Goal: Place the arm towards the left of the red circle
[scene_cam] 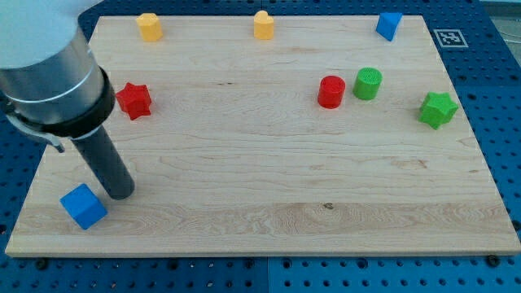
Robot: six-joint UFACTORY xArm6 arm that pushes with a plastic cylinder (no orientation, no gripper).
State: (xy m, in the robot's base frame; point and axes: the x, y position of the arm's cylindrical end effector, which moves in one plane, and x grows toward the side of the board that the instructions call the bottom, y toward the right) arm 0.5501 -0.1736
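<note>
The red circle (331, 92), a short red cylinder, stands on the wooden board (260, 171) right of centre, close to a green cylinder (368, 84) on its right. My tip (120, 194) rests on the board near the view's bottom left, far to the left of the red circle. It is right beside a blue cube (83, 206), just above and to the cube's right. A red star (134, 100) lies above my tip, next to the arm's grey body.
A yellow block (150, 26) and a second yellow block (263, 24) sit along the view's top edge. A blue triangular block (389, 25) is at the top right. A green star (438, 109) is at the right.
</note>
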